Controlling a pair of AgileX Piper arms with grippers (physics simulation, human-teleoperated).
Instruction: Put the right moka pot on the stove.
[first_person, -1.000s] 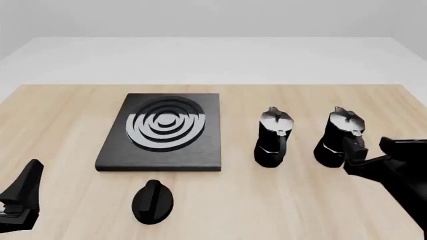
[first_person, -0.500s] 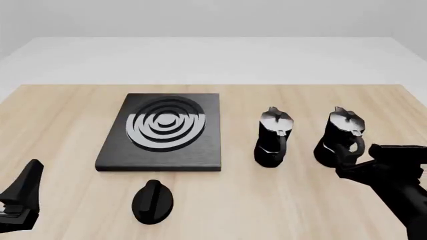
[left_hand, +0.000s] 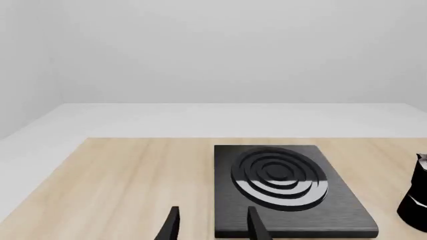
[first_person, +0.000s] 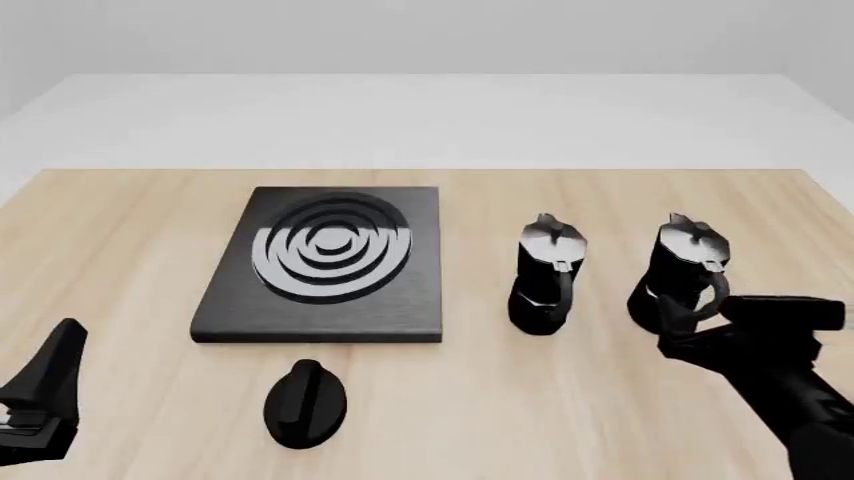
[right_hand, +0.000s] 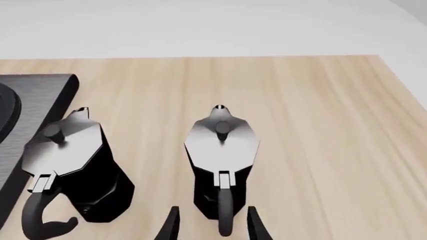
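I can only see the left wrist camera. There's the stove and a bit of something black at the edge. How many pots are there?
Observer: Two. The left pot and the right pot stand side by side, to the right of the stove.
Operator: Where's the other arm?
Observer: The right gripper is at the right pot, open, with the pot's handle between its fingers.
Operator: Is there anything else on the table?
Observer: A round black knob lies in front of the stove, on the arms' side.
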